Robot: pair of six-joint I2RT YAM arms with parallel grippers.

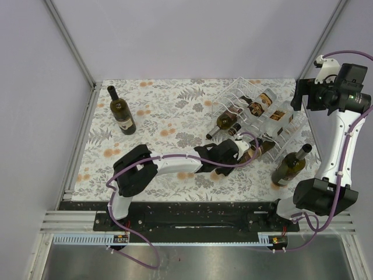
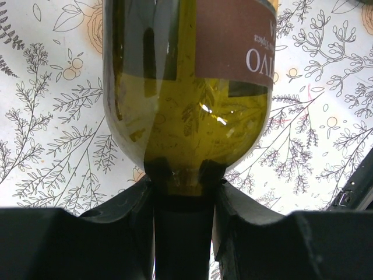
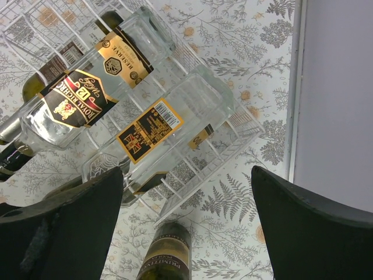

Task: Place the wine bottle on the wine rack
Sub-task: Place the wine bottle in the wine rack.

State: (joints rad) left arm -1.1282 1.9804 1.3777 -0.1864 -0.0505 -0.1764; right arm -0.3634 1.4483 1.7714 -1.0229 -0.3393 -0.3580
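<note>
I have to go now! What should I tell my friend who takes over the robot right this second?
Left tool: shut on the neck of a wine bottle, at the near edge of the wine rack, not clearly seated.
Right tool: open, empty, up over the rack.
Done: other bottles lie in the rack.
To do: seat the held bottle, let go; a left bottle and a right bottle stand on the table.
</note>
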